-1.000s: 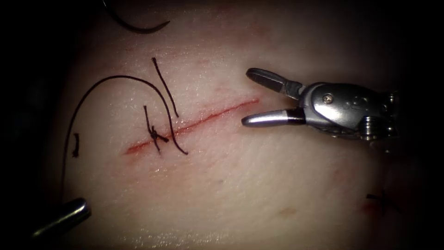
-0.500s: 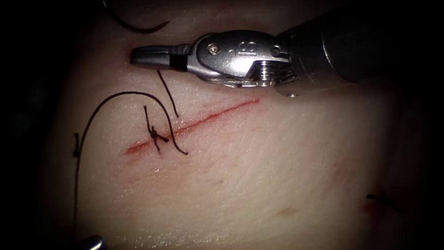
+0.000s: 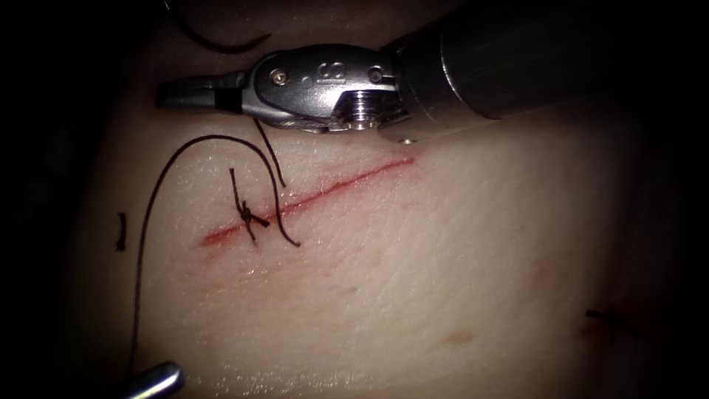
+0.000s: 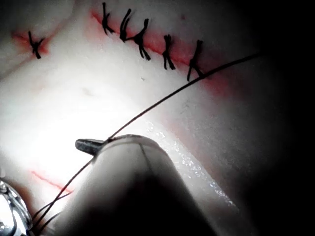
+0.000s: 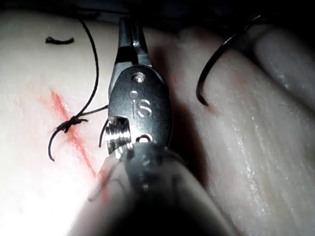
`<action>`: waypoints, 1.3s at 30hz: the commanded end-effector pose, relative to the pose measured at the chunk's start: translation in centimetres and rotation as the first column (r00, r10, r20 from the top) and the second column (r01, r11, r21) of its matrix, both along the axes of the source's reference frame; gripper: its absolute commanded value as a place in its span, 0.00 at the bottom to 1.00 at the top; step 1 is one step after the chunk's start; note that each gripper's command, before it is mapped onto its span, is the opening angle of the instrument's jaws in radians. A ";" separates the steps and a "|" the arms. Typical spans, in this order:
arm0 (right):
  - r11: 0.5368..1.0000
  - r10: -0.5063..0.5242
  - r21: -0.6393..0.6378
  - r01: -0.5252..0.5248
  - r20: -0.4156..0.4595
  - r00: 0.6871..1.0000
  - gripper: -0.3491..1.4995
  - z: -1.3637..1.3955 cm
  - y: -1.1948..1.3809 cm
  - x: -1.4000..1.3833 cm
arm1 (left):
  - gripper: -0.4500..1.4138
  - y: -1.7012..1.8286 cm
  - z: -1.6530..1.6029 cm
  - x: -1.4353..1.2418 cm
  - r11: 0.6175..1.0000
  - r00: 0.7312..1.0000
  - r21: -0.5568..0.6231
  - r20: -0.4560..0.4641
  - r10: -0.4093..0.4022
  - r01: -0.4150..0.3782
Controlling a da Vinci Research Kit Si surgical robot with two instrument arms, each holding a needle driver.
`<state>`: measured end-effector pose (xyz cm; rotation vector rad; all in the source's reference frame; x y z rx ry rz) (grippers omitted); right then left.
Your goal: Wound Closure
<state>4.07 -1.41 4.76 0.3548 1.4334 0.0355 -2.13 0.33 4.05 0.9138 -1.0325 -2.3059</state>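
The cut [image 3: 317,193] runs slantwise across the tissue [image 3: 413,295], with one knotted stitch [image 3: 244,214] near its left end. My right tool [image 3: 164,96] lies across the tissue above the cut, jaws shut, tips pointing left; I see nothing between them. In the right wrist view the same jaws [image 5: 127,24] are shut beside the thread [image 5: 93,64]. The curved needle [image 3: 214,43] lies free on the tissue beyond them, also the needle [image 5: 209,69] in the right wrist view. My left tool [image 3: 173,373] is shut on the thread [image 3: 151,207], which loops up to the stitch. The thread [image 4: 162,101] crosses its tip [image 4: 81,144].
A short cut piece of thread [image 3: 120,231] lies left of the cut. A loose thread tail [image 3: 275,159] runs from under the right tool towards the cut. Another small stitch [image 3: 609,318] sits at the lower right. A separate row of several stitches [image 4: 147,42] closes another cut.
My right tool has moved from the cut's right end up and to the left, and its open jaws have shut. The left tool has shifted lower and rightward, narrowing the thread loop.
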 end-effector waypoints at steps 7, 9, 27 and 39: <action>0.989 -0.105 0.102 0.111 -0.063 0.992 0.00 0.15 -0.40 -0.09 | 0.00 0.26 0.43 0.11 0.999 1.000 0.033 0.018 -0.022 0.022; 0.988 -0.082 0.124 0.095 -0.105 0.991 0.00 0.07 -0.39 -0.16 | 0.00 0.33 0.63 0.14 0.997 0.999 0.059 0.023 -0.048 0.047; 0.982 0.057 0.191 -0.014 -0.225 0.973 0.00 0.00 -0.38 -0.42 | 0.00 0.59 1.51 0.00 0.985 0.995 0.137 0.001 -0.103 0.102; 0.975 0.147 0.191 -0.110 -0.192 0.970 0.41 0.05 -0.40 -0.26 | 0.00 0.42 1.30 -0.20 0.986 0.998 0.153 0.009 -0.066 0.064</action>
